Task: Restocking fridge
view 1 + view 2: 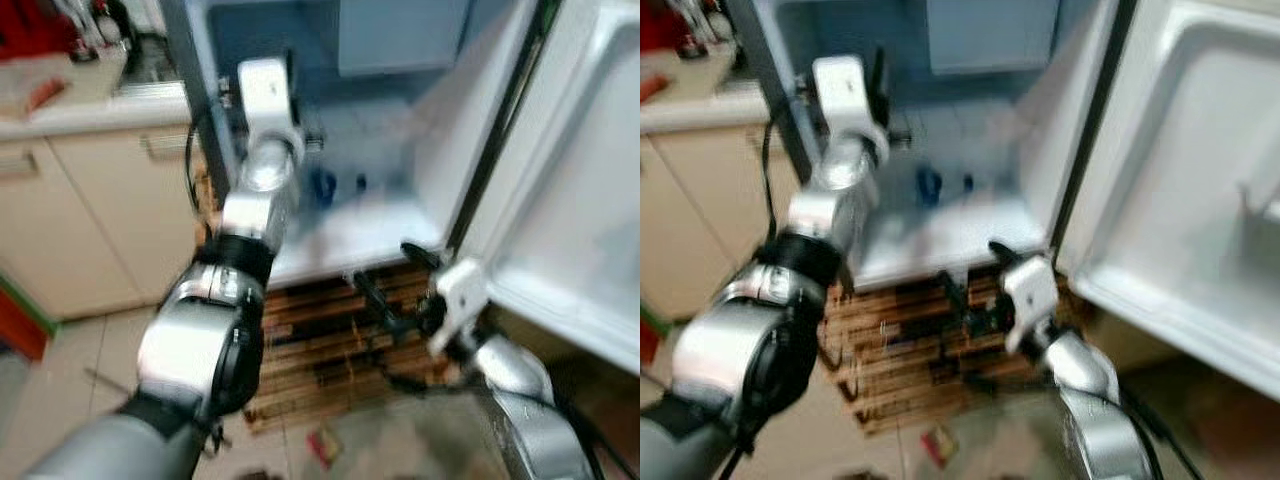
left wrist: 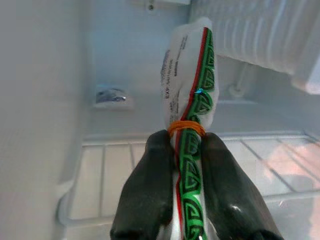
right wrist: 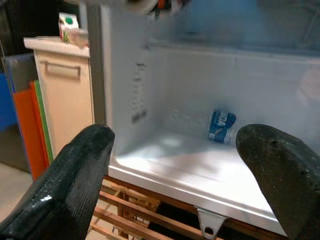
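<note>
My left arm [image 1: 255, 190] reaches into the open fridge [image 1: 400, 120]. Its gripper [image 2: 186, 137] is shut on a white packet [image 2: 192, 85] with a green and red pattern, tied with an orange rubber band. The packet stands upright between the fingers, above a white wire shelf [image 2: 125, 165]. My right gripper [image 1: 395, 275] hangs open and holds nothing, low in front of the fridge's bottom edge. A small blue and white pack [image 3: 221, 126] sits at the back of the fridge floor.
The fridge door [image 1: 580, 200] stands open on the right. A cream cabinet and counter [image 1: 90, 200] are on the left, with a carton [image 3: 67, 22] on top. A wooden slatted pallet [image 1: 320, 340] lies under the fridge. A small red item [image 1: 322, 443] is on the floor.
</note>
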### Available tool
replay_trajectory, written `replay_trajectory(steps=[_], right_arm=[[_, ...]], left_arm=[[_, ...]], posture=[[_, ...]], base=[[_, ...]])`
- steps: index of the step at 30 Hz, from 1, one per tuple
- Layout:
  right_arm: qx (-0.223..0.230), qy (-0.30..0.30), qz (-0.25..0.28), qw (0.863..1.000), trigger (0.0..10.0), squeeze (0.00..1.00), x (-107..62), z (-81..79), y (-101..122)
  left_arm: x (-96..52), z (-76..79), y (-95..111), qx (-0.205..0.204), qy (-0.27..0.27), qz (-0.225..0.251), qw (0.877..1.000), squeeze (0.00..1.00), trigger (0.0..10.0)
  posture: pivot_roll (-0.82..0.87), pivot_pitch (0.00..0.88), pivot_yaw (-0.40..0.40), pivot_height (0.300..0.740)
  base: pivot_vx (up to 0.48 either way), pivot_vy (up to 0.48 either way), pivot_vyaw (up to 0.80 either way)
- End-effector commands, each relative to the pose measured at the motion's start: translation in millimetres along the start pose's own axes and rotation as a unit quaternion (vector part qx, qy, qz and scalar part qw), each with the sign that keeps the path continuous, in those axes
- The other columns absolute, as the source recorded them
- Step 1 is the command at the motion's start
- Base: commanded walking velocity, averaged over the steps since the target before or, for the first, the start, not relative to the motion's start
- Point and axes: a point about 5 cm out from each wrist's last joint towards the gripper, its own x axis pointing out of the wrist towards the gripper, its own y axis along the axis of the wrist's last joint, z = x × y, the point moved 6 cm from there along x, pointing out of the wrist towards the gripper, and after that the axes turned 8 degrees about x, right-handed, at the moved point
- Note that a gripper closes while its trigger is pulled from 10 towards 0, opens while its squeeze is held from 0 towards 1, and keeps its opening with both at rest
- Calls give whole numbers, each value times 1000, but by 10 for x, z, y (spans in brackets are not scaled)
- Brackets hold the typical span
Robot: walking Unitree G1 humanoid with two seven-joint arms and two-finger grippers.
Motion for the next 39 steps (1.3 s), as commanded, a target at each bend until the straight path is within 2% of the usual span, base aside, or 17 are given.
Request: replay_trajectory(steps=[1, 5, 9, 11, 14, 16, 21, 26, 29, 32, 34, 36, 37, 38, 39], right_arm=[[-2, -8, -3, 1000, 10000, 0, -55, 15, 39], [-2, -6, -9, 1000, 10000, 0, -126, -62, 55], [-3, -5, -3, 1000, 10000, 0, -154, -113, 129], [-13, 1, 24, 1000, 10000, 0, -127, -161, 345], [-16, 3, 30, 999, 10000, 0, -98, -146, 421], [-16, 2, 29, 999, 10000, 0, -92, -135, 425], [-14, 0, 17, 1000, 10000, 0, -88, -147, 389], [-1, -3, 10, 1000, 10000, 0, -40, -159, 353], [8, -42, 14, 999, 10000, 0, -4, -31, 344], [30, -124, 25, 991, 10000, 0, -4, 254, 329], [36, -144, 28, 989, 10000, 0, -9, 330, 309], [36, -157, 28, 987, 10000, 0, 4, 392, 276], [35, -162, 27, 986, 10000, 0, 16, 425, 252], [35, -162, 27, 986, 10000, 0, 16, 425, 252], [37, -177, 25, 983, 10000, 0, 55, 507, 195]], left_arm=[[62, -140, 158, -3, 18, 6, 1000, 0, 10000], [95, -197, 228, -7, 22, 5, 1000, 0, 10000], [107, -175, 219, -8, 19, -6, 1000, 0, 10000], [103, -99, 167, -18, 12, -22, 1000, 0, 10000], [101, -81, 156, -32, 17, -29, 999, 0, 10000], [100, -65, 159, -38, 18, -31, 999, 0, 10000], [75, 89, 169, -29, 11, -23, 999, 0, 10000], [55, 135, 128, -21, 11, -18, 1000, 0, 10000], [43, 191, 129, -16, -1, -9, 1000, 0, 10000], [30, 183, 268, -1, -17, 43, 999, 0, 10000], [-11, 213, 358, 16, -38, 79, 996, 0, 10000], [-164, 257, 484, 33, -71, 135, 988, 0, 10000], [-269, 292, 488, 25, -92, 147, 985, 0, 10000], [-269, 292, 488, 25, -92, 147, 985, 0, 10000], [-530, 325, 363, 21, -133, 156, 979, 0, 10000]], posture=[[-154, 47, 40, 740], [-186, 78, 50, 740], [-217, 109, 65, 740], [-238, 126, 72, 740], [-246, 132, 73, 740], [-245, 132, 73, 740], [-234, 129, 63, 740], [-221, 116, 57, 740], [-216, 107, 54, 740], [-186, 81, 53, 740], [-168, 69, 50, 740], [-116, 28, 36, 740], [-98, 16, 33, 740], [-98, 16, 33, 740], [-56, 0, 20, 740]], base=[[0, 0, 0], [0, 0, 0], [0, 0, 0], [0, 0, 0], [0, 0, 0], [0, 0, 0], [0, 0, 0], [0, 0, 0], [0, 0, 0], [0, 0, 0], [0, 0, 0], [0, 0, 0], [0, 0, 0], [0, 0, 0], [0, 0, 0]])
